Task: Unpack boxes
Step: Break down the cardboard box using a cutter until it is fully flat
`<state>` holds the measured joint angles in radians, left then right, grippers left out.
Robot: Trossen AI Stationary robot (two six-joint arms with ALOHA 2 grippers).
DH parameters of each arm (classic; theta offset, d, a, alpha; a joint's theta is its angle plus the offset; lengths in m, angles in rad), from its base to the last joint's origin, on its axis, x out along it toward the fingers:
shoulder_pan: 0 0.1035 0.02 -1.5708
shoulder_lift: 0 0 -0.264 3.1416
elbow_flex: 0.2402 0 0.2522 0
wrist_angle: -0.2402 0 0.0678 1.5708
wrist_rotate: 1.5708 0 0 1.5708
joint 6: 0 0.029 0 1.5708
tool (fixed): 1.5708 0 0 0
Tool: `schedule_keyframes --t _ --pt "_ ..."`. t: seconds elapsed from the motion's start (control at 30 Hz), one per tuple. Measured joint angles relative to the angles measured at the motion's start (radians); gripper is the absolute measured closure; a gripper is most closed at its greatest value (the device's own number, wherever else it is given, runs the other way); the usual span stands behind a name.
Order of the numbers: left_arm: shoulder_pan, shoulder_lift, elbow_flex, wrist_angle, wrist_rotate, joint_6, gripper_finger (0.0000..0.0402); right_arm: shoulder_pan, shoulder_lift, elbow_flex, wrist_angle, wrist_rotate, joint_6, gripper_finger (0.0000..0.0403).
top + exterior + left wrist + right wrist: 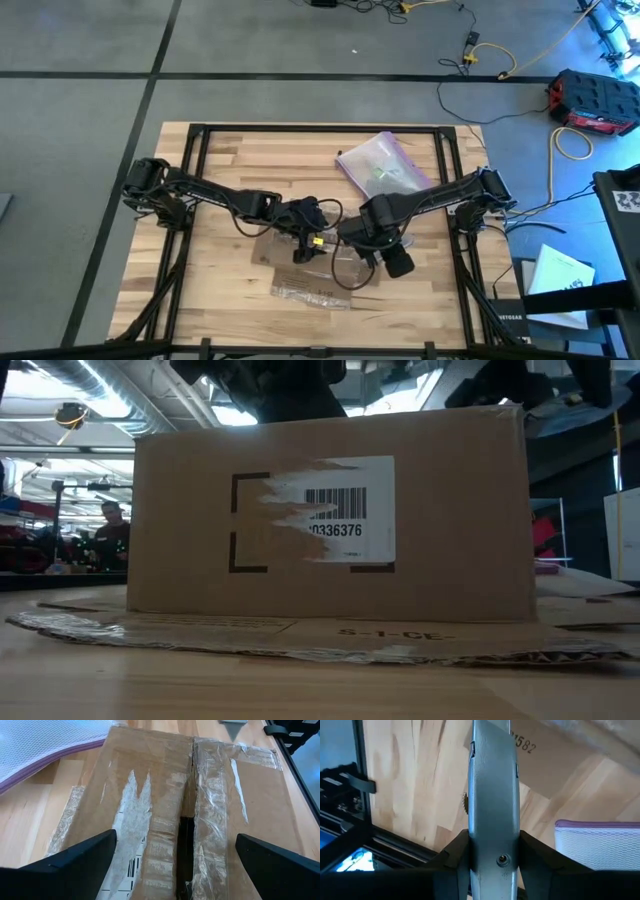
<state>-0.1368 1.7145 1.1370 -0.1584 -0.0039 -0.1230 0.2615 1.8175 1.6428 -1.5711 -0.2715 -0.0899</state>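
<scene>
Right gripper clamped on a grey knife-like tool, flat metal body, hovering over the table just right of the box. Left gripper spread wide, straddling the box top at mid-table. Seam already split: dark gap between taped flaps, tape glossy and wrinkled, cardboard matte brown, barcode label half torn. Looks like the flap-opening step; next move probably needs the left fingers to catch a flap edge. Mesh bag with purple edge lies at the back, just right of centre.

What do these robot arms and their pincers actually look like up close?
Both arms are dark, jointed and slim, with black cables looping alongside. The left gripper ends in two flat, black, wedge-shaped fingers. The right gripper has matching black fingers. A small yellow mark shows near the left wrist.
</scene>
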Motion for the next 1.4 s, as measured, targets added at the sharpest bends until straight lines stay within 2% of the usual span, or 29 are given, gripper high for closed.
schedule_keyframes --t 0.2,0.53,1.4 --pt "0.0 0.0 0.0 0.0 0.0 -0.004 0.0002 0.0 0.0 -0.006 0.001 0.044 -0.022 0.0291" --pt "0.0 0.0 0.0 0.001 -0.008 -0.005 0.0002 0.006 -0.018 -0.006 0.001 -0.008 -0.016 0.0291" --pt "0.001 0.001 -0.002 0.039 -0.009 -0.009 0.0002 -0.027 -0.018 -0.006 -0.001 0.043 -0.047 0.0291"
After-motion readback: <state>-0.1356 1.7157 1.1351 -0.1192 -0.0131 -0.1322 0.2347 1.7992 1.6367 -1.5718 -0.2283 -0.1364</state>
